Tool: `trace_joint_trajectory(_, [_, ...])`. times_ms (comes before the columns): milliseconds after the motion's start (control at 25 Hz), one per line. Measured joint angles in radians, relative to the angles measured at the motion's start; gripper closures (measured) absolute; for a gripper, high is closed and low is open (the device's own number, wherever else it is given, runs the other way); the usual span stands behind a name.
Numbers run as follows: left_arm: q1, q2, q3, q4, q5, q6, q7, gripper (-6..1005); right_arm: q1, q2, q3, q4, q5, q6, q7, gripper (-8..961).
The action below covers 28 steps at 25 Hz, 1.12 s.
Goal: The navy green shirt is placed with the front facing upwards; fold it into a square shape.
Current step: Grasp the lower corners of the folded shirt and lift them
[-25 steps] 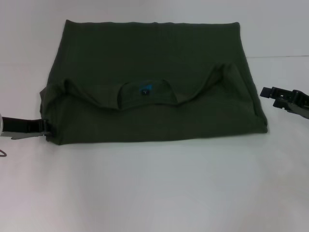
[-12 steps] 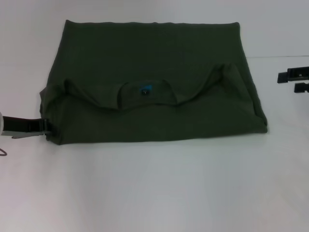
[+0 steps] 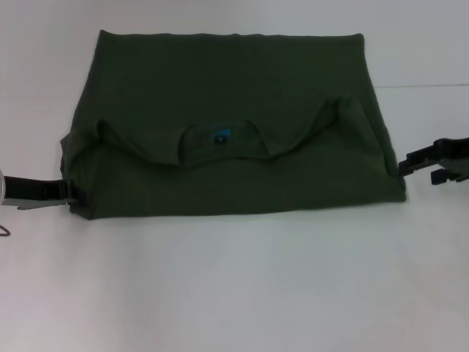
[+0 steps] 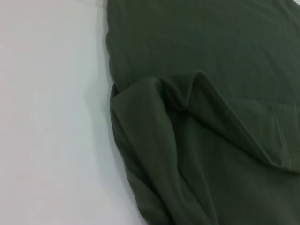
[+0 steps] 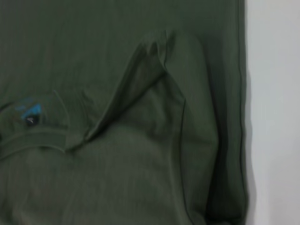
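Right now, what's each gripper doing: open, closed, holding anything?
Left gripper: at the navy green shirt's left edge; state cannot be told.
Right gripper: open, holding nothing, at its right edge.

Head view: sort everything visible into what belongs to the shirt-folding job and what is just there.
Belongs to the job:
- navy green shirt, partly folded, neck label showing
- left tool, at the shirt's left near corner
- right tool, at the shirt's right near corner

Just there:
- white table

bright, even overhead light; white table [image 3: 234, 279] nearly blown out. soft, faint shadows along navy green shirt [image 3: 234, 132] edges. both wrist views soft, slightly defocused.
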Motion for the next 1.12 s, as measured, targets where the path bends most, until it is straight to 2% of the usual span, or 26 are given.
trace_joint_trajectory(160, [0.000,0.000,0.000,0.001,0.000,0.000,0.007,963,0.004,0.023,-0.007,0.007,-0.006,0.033,0.000,177])
trace_joint_trajectory(720, [0.001,0.000,0.000,0.000,-0.004,0.000,0.009,960,0.019,0.080,-0.049,0.016,-0.009,0.139,-0.016,178])
trace_joint_trajectory(960, [0.001,0.000,0.000,0.000,-0.005,0.003,0.009,959,0.019,0.093,-0.076,0.016,-0.009,0.163,-0.015,177])
trace_joint_trajectory(1120, [0.000,0.000,0.000,0.000,-0.006,0.003,0.009,959,0.019,0.094,-0.097,0.015,-0.009,0.168,-0.012,245])
